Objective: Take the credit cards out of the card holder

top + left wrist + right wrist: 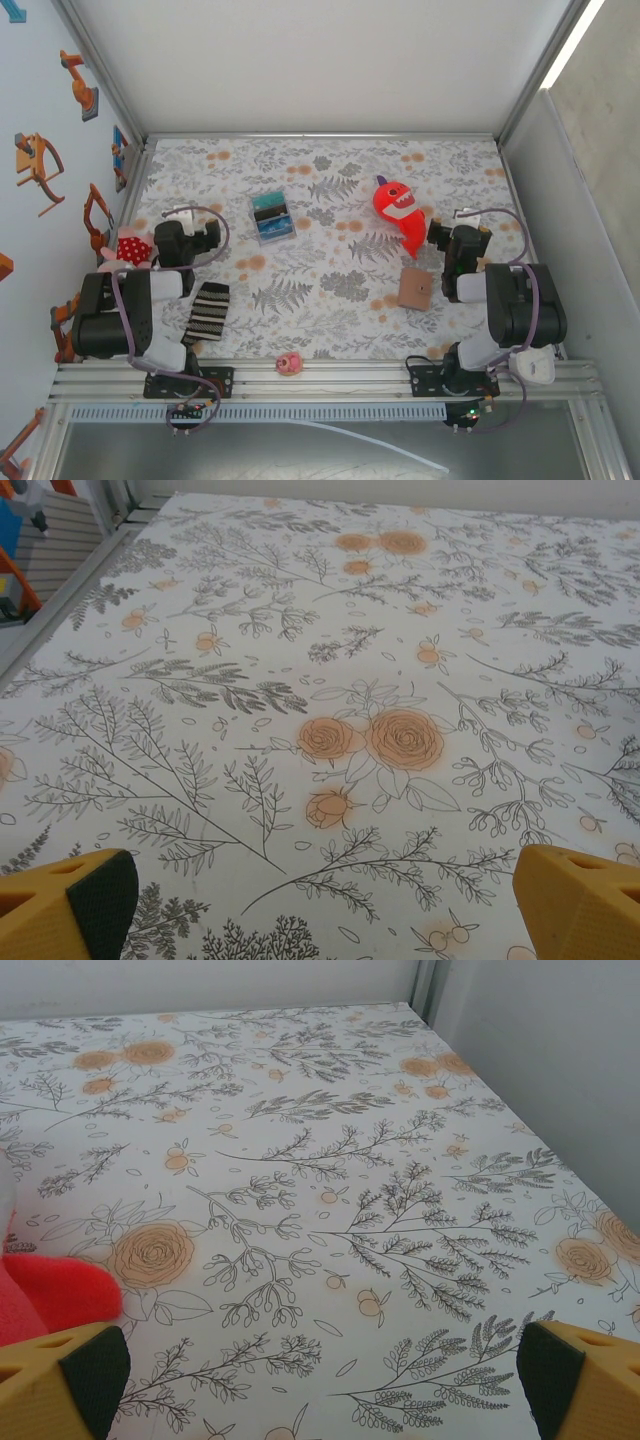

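Where the arms' bases are bolted, a ribbed aluminium rail [330, 380] runs across, with a small pink toy [289, 363] at its edge. Beyond it the table [330, 160] wears a matte cloth printed with grey ferns and orange roses. A black-and-white striped piece of fabric [206, 312] lies flat by the left arm. A wallet or notebook, tan, flat and squarish, lies beside the right arm, touched by nothing. The left end effector [320, 905] and the right end effector [320, 1380] both gape wide and empty. Farther off sit a red plush shark [398, 213] and the clear card holder with cards in it, then plain pale walls.
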